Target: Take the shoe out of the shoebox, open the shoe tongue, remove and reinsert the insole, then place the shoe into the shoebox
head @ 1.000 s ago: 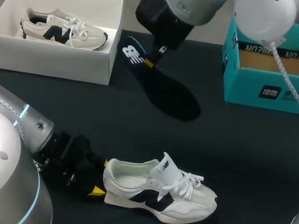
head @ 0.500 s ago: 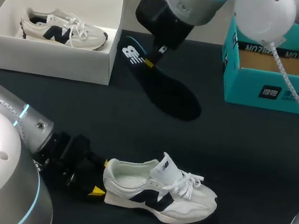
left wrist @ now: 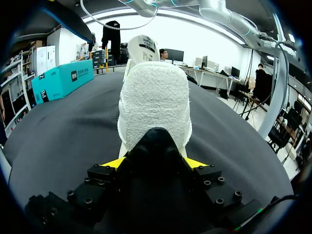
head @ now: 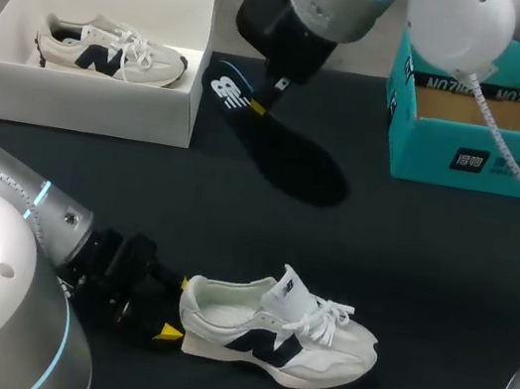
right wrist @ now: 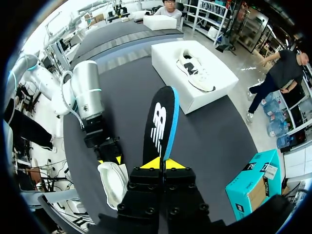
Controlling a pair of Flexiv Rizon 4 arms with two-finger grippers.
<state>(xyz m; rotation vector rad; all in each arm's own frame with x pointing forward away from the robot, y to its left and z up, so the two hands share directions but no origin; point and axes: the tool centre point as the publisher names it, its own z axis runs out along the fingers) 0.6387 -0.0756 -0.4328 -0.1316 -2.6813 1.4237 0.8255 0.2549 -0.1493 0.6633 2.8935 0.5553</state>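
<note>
Two grips divide the work. The left gripper (left wrist: 155, 163) is clamped on the heel of the shoe (head: 281, 334), with a yellow tip on each side. This seems meant to pin the shoe to the table (head: 429, 265) at 6 o'clock, leaving its opening free. The right gripper (right wrist: 161, 164) is pinched shut on one end of the black insole (right wrist: 160, 122), holding it out of the shoe at roughly 12 o'clock from it. Removal looks done and reinsertion is not yet begun. The white shoebox (head: 93, 110) sits at 10 o'clock with a second shoe (head: 109, 52) inside, and a teal box (head: 429, 149) at 2 o'clock.

From above, the insole's far end merges with the dark table, so whether it touches cannot be told. The right arm's wrist covers most of its fingers there and cuts off part of the teal box. The left wrist view shows the heel with the tongue standing up behind it, and how far the tongue is pulled open is unclear.
</note>
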